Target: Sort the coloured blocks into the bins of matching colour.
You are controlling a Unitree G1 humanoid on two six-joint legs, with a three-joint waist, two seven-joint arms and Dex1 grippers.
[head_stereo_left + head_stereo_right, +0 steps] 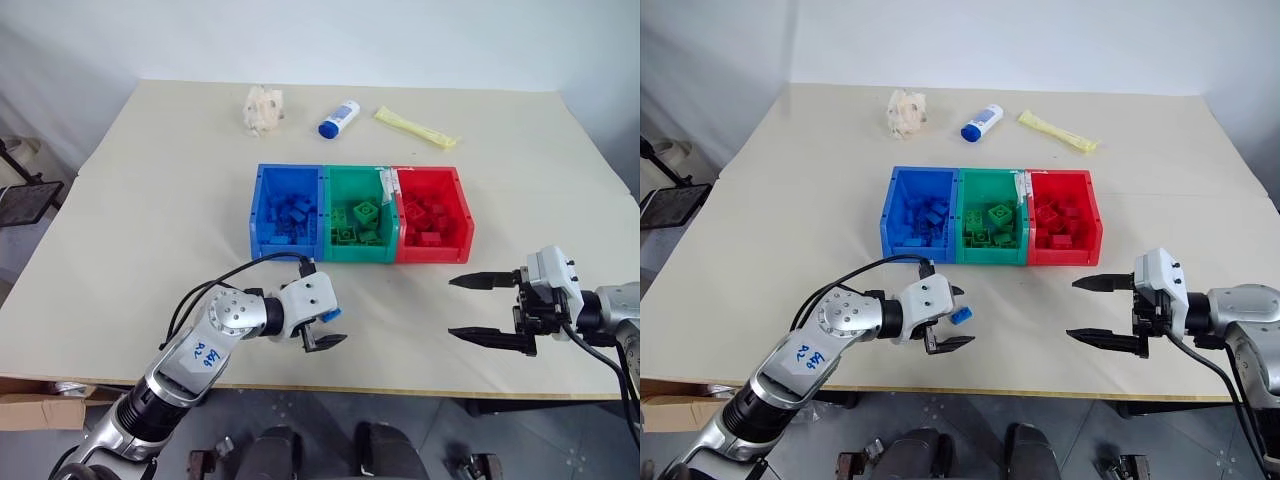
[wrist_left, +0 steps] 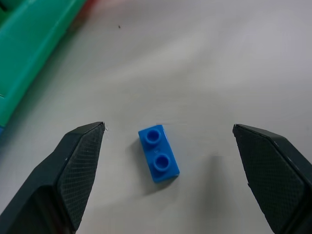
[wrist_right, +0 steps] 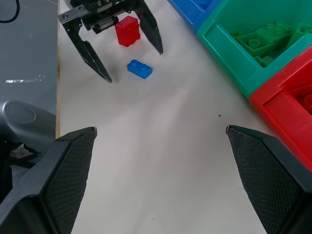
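Our left gripper (image 1: 325,328) hangs near the front edge of the table (image 1: 150,180) with its jaws spread wide and nothing between them but air; the left wrist view shows a blue block (image 2: 158,153) lying flat, studs up, on the table in the gap between the two fingers (image 2: 78,161), touching neither. The right wrist view also shows a red block (image 3: 128,30) just behind that gripper, close to the blue one. Our right gripper (image 1: 482,308) is likewise released and empty, held above the front right part of the table, well apart from any block. The bins (image 1: 360,212) sit joined in a row at the middle of the table, blue (image 1: 262,190), green (image 1: 340,180) and red (image 1: 462,200), each already holding blocks of its own colour. The risks we see from here are these: the blue block lies at a slant to the line between the fingers, so we judge that a close could catch it by the corners and twist or flick it out rather than clamp it. Coming down too low could scrape the fingertips on the table. The red block is near enough that a finger might nudge it, perhaps towards the front edge. A weak grip could also drop the block short of the blue bin, or into the green one beside it.
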